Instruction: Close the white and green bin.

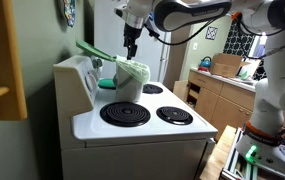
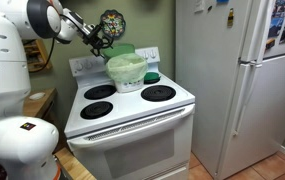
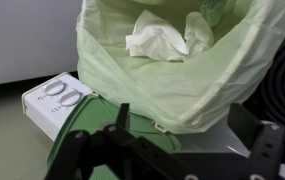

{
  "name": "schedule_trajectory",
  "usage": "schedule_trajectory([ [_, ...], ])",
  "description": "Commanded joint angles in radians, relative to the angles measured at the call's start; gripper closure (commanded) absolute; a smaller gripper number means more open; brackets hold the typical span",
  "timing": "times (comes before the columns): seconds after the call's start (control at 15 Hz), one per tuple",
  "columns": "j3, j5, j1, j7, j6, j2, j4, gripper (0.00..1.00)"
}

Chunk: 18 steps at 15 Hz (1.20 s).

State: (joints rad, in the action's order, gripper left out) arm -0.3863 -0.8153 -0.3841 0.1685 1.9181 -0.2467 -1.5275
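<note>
The white and green bin (image 1: 131,80) stands on the stove top near the back, lined with a pale green bag. It also shows in an exterior view (image 2: 127,69) and fills the wrist view (image 3: 182,70), with crumpled white paper inside. Its green lid (image 1: 93,50) is open and tilted back toward the stove's control panel; it also shows in the wrist view (image 3: 82,135) at lower left. My gripper (image 1: 132,47) hangs just above the bin's back rim by the lid hinge. In the wrist view the gripper (image 3: 187,135) is open, holding nothing.
A small teal sponge-like object (image 1: 107,84) lies beside the bin and also shows in an exterior view (image 2: 152,76). Coil burners (image 1: 127,113) lie in front. The stove's back panel (image 3: 57,100) is behind the lid. A fridge (image 2: 237,80) stands next to the stove.
</note>
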Motion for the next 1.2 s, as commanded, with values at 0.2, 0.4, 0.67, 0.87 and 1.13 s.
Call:
schedule_trajectory([
  [0.2,0.049,-0.247,-0.108,-0.179,0.061,-0.092,0.057,0.0],
  [0.4,0.053,-0.298,-0.138,-0.294,0.096,-0.143,0.079,0.0],
  [0.67,0.052,-0.276,-0.14,-0.275,0.084,-0.138,0.071,0.0],
  [0.87,0.055,-0.277,-0.14,-0.276,0.085,-0.14,0.081,0.0],
  [1.13,0.075,-0.335,-0.159,-0.363,0.109,-0.171,0.091,0.0],
])
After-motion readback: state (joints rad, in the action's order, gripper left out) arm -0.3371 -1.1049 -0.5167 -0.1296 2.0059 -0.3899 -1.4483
